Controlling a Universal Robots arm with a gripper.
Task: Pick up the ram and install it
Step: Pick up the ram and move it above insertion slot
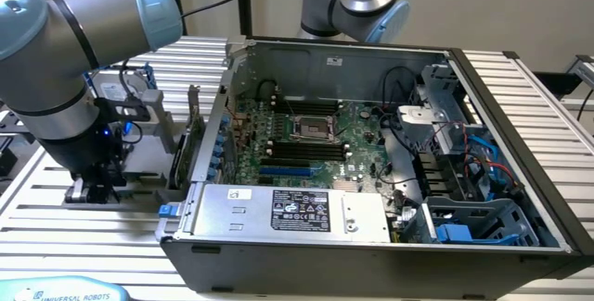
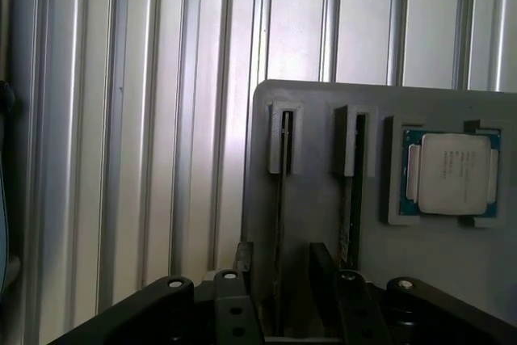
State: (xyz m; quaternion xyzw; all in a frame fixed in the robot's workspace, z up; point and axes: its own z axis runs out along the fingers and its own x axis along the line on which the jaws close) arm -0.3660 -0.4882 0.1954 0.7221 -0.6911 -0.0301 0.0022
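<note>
Keep the gripper point(image 2: 280, 284) lined up with the ram point(image 2: 280, 199) in the holder point(image 2: 319, 131), fingers point(image 2: 241, 262) apart on each side. Squeeze only its flat sides, softly, and lift straight.

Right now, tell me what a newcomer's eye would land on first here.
The open computer case dominates the exterior view's centre and right, green motherboard exposed. At that view's left, the gripper hangs low over a gray holder on the slatted table. The holder carries two ram sticks standing edge-on, beside a silver processor chip.
</note>
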